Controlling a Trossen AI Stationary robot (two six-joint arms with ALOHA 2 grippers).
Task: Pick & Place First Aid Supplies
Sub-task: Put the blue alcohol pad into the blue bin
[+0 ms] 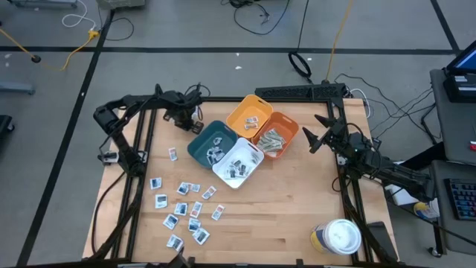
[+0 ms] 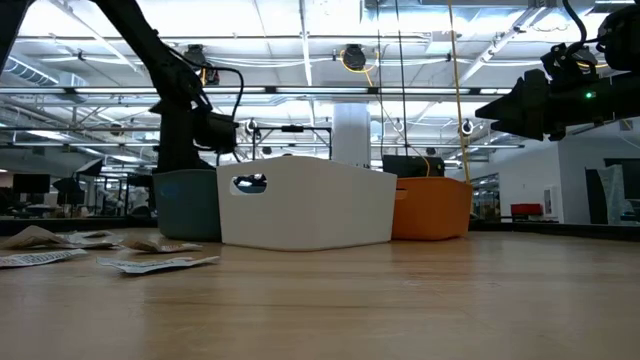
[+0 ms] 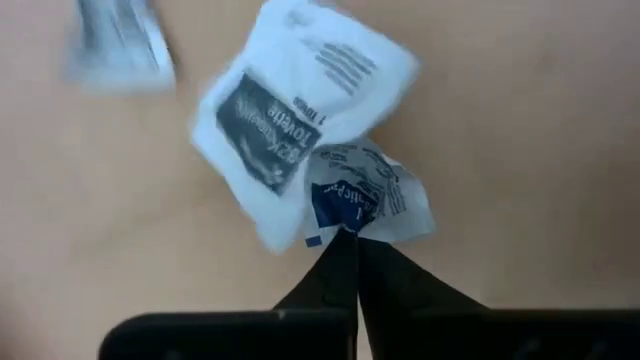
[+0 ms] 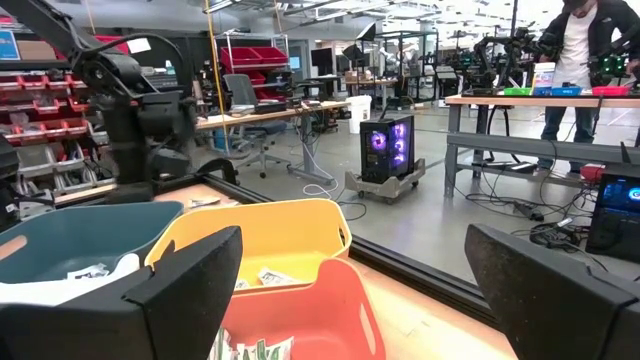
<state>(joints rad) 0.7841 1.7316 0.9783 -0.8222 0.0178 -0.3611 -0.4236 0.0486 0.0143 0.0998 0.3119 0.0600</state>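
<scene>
My left gripper point(image 1: 186, 119) points down over the table's far left, just beyond the teal bin point(image 1: 210, 143), and is shut on a small white packet with a blue mark point(image 3: 355, 198). A larger white packet with a dark grey label point(image 3: 290, 110) lies against that one, and a third packet point(image 3: 115, 40) shows blurred farther off. Several more first aid supplies point(image 1: 186, 208) are scattered flat on the wood at the near left. My right gripper point(image 1: 316, 135) waits open and level at the right, beside the orange bin point(image 1: 279, 134). My left gripper pinches the small blue-marked packet by its near edge point(image 3: 350, 228), only between the free ends of its two fingers point(image 3: 335, 265). The fingers come from above, pointing down. The packet is crumpled around the hold. Whether it rests on the wood or is lifted, I cannot tell.
Four bins stand clustered mid-table: teal, white point(image 1: 238, 165), yellow point(image 1: 249, 113) and orange, with packets inside. A round white-lidded tub point(image 1: 338, 237) stands at the near right. Bare wood lies along the near middle and right.
</scene>
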